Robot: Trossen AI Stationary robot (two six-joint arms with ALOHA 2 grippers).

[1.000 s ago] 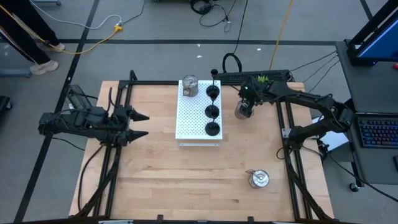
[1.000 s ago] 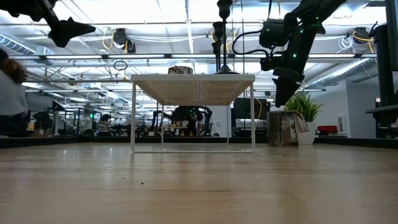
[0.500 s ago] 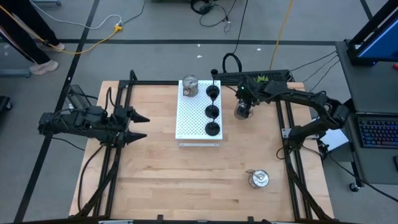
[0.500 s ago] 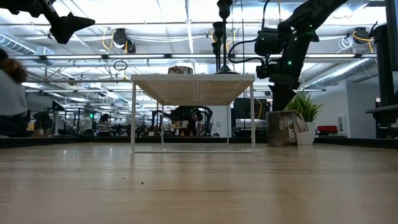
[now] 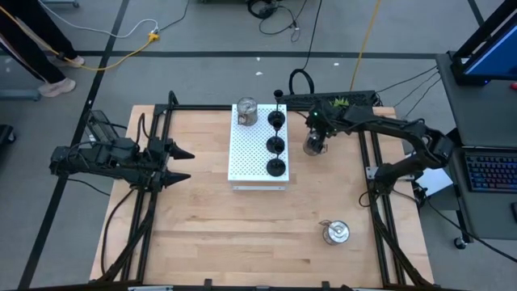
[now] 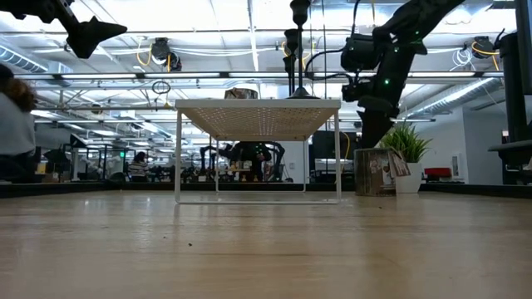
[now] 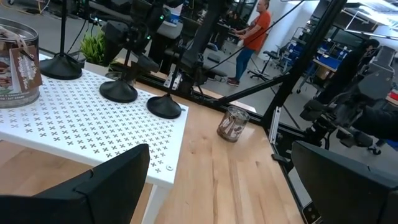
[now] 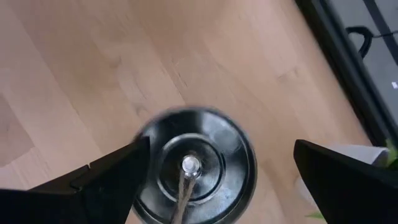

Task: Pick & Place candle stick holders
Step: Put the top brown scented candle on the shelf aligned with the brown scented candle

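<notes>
We see a pale wood-grain counter (image 5: 242, 234), a white shelf (image 5: 250, 153) patterned with small crosses, three black holders (image 5: 275, 145), shiny silver holders (image 5: 334, 233), and a green plant (image 6: 405, 141).

My wooden table (image 5: 202, 234) carries a white perforated stand (image 5: 250, 153), a silver holder (image 5: 313, 145) just beside the stand, and another silver holder (image 5: 335, 233) nearer the front edge.

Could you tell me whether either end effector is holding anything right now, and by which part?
Nothing is held. The right end effector hangs open above a silver holder on the table; the left end effector waits open at the left.
</notes>
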